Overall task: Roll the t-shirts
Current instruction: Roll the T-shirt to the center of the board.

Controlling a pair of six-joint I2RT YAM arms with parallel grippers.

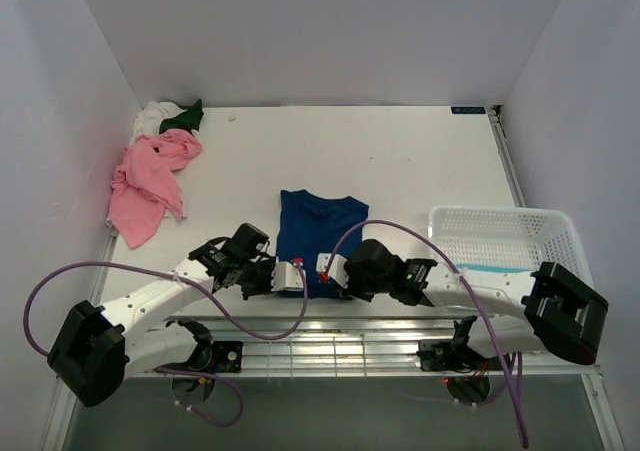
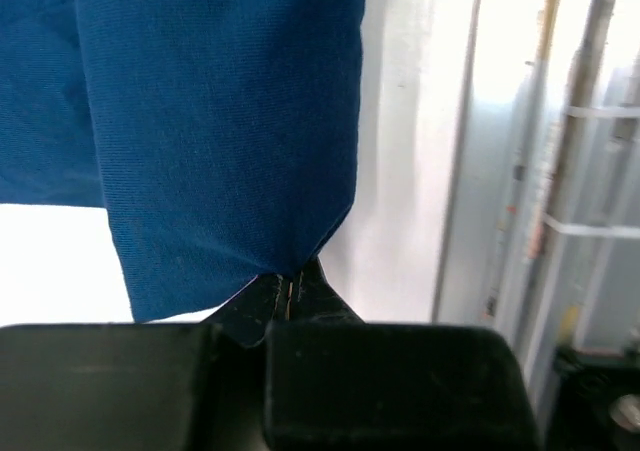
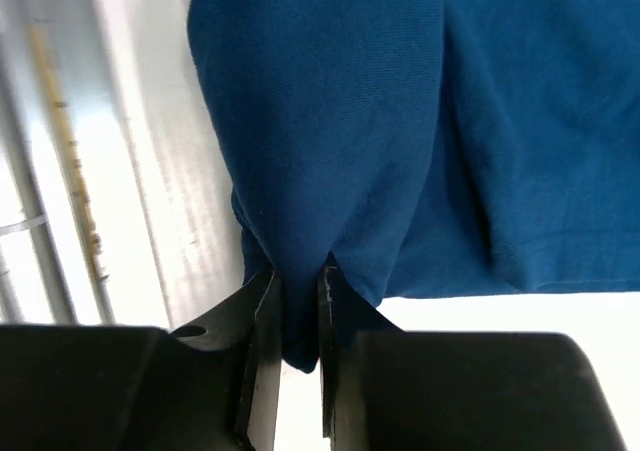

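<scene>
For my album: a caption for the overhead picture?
Left gripper and right gripper pinch the near edge of a blue t-shirt; pink shirt at left, basket at right.

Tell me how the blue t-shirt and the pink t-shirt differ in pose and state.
The blue t-shirt lies flat in the middle; the pink t-shirt is crumpled at the far left. The left gripper and the right gripper pinch the blue t-shirt's near edge; no gripper holds the pink t-shirt. Both rest on the white table.
</scene>
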